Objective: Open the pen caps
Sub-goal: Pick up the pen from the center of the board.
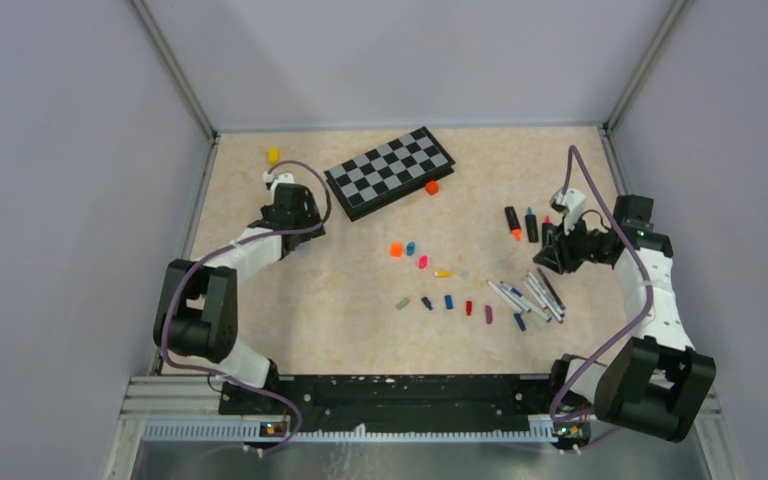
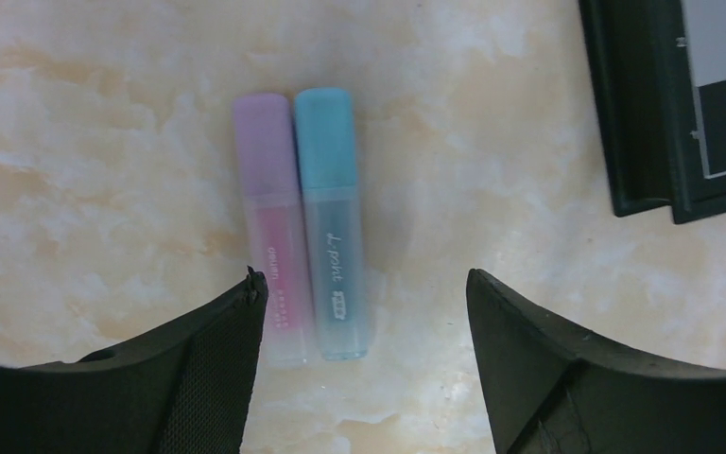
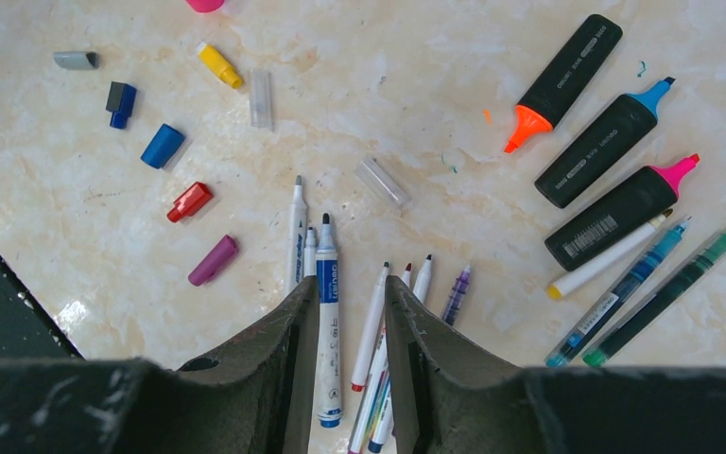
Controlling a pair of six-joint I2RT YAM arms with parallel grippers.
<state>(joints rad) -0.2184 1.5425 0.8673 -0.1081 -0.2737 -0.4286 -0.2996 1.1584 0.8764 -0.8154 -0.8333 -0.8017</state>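
Across the middle of the table (image 1: 340, 340) we see the loose pen caps (image 1: 448, 301) scattered in a rough row, each apart from the next. Our right wrist view shows them closer: a grey cap (image 3: 76, 60), a yellow cap (image 3: 219, 65), a blue cap (image 3: 162, 146), a red cap (image 3: 189, 201) and a purple cap (image 3: 213, 260). Just beside them the uncapped white markers (image 3: 296, 236) lie in a loose fan. To their right are three black highlighters (image 3: 605, 142) with bare orange, blue and pink tips.

Our right gripper (image 3: 350, 279) hangs over the fan, jaws a narrow way apart. A blue-banded marker (image 3: 327, 312) shows in the gap, thinner than the gap itself, and we see no grip on it.

Over on the left, a lilac highlighter (image 2: 269, 218) and a light blue highlighter (image 2: 331, 218) lie side by side, touching, with both caps still on. Our left gripper (image 2: 364, 279) stands wide open around their near ends and holds nothing; its left finger overlaps the lilac one's end in view.

A chessboard (image 1: 390, 170) lies at the back, with an orange block (image 1: 432, 186) at its edge. A yellow block (image 1: 273, 154) sits near the back-left corner.
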